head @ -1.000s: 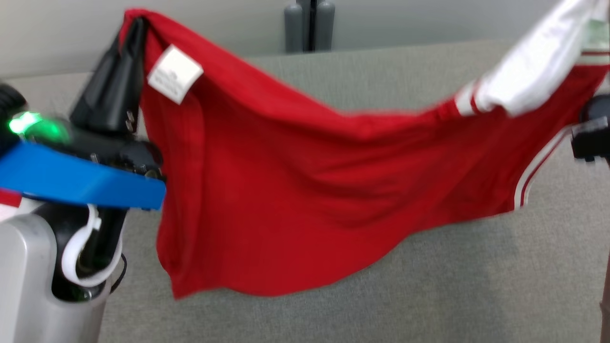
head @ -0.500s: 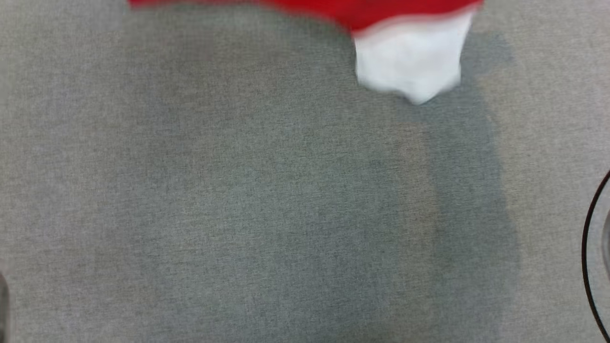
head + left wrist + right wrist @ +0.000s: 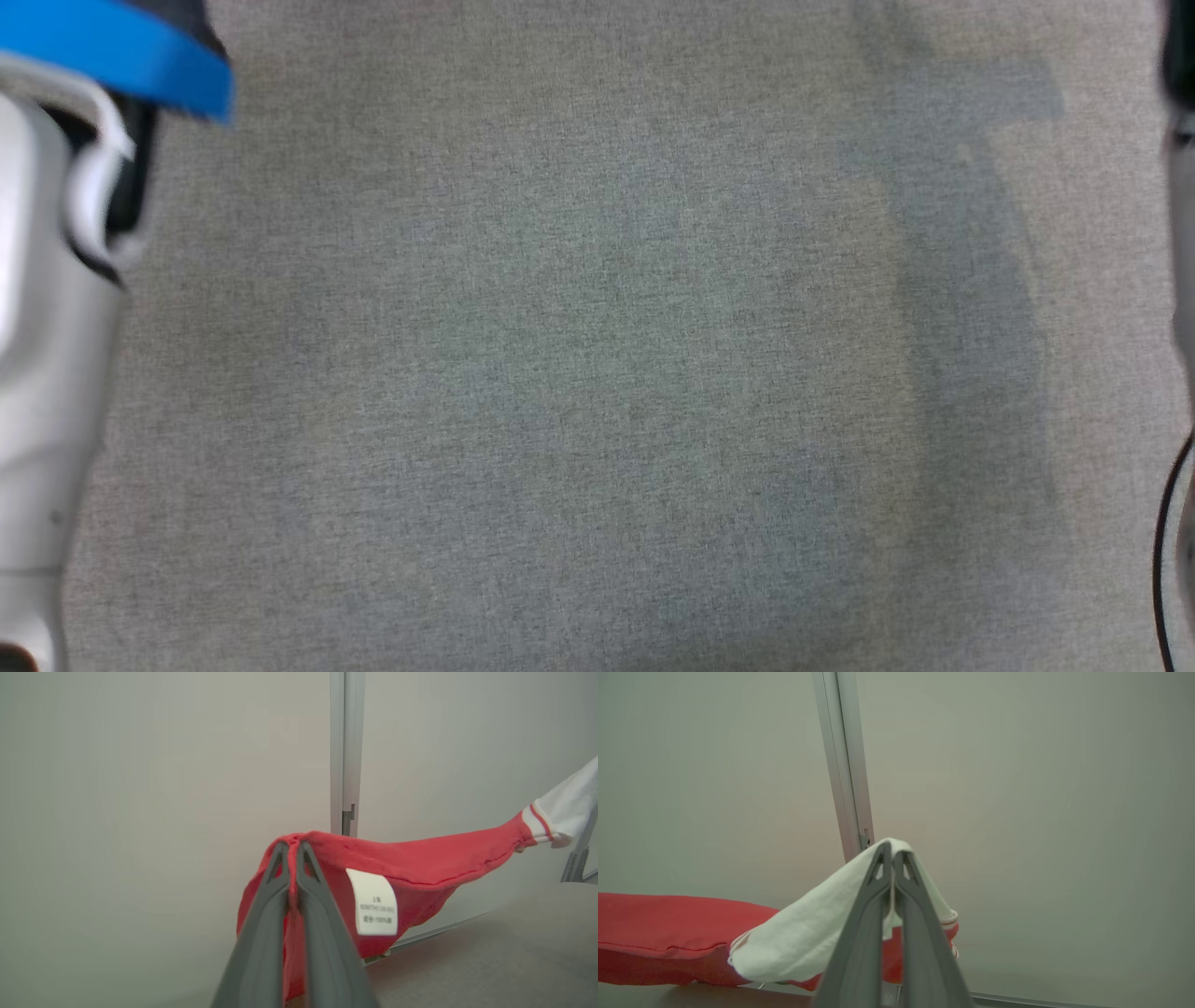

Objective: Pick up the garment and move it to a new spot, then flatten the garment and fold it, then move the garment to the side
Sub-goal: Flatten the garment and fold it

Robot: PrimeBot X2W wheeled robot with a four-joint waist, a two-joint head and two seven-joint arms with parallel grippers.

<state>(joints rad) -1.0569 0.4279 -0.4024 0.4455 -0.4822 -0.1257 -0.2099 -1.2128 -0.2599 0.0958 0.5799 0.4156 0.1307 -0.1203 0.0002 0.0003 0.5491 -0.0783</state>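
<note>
Pinched red edge of garment (image 3: pixel 420 863) tight in left jaws, right next to white care label (image 3: pixel 375 901). Clamped white sleeve (image 3: pixel 808 933) of same garment in right jaws, closed hard on cloth. Strung garment sagging between both grips, red body drooping in the middle, lifted over grey worktop (image 3: pixel 597 373), before pale wall (image 3: pixel 140 788) and metal post (image 3: pixel 344 751).
</note>
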